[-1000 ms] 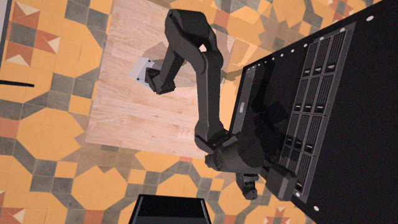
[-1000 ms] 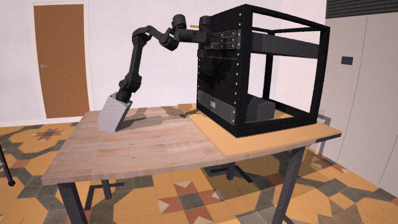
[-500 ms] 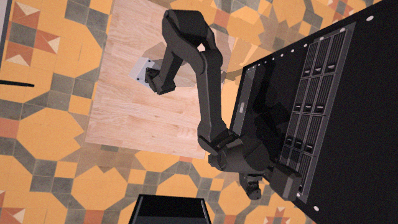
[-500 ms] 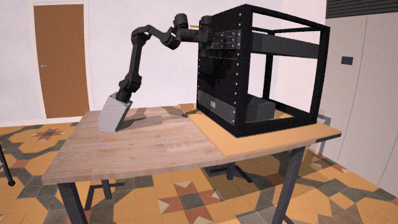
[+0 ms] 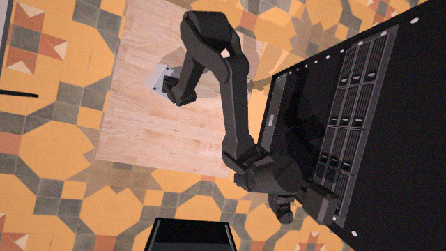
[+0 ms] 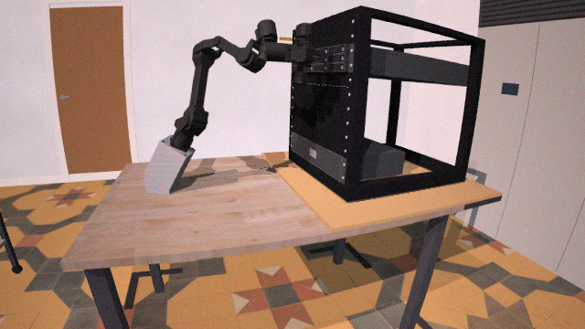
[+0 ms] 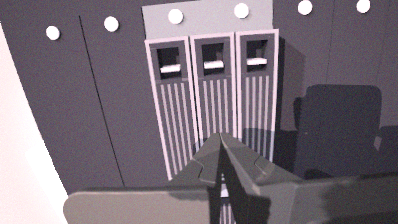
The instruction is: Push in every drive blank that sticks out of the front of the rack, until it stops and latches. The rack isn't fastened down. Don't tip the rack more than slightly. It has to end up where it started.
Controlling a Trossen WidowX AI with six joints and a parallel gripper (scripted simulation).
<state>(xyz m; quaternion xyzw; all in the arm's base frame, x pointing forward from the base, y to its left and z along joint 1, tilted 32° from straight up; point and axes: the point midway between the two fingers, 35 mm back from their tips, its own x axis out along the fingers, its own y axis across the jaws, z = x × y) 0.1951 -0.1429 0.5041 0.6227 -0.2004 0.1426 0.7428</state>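
While the top view hides the fingertips; wrist view shows the fingers together; before ribbed drive blanks (image 7: 214, 95)

Hand (image 5: 324, 203) (image 6: 305, 51) (image 7: 219, 140) shifted slightly toward the rack (image 5: 401, 139) (image 6: 359, 100) (image 7: 107, 75), arm (image 5: 237, 101) (image 6: 199, 87) reaching a little farther forward
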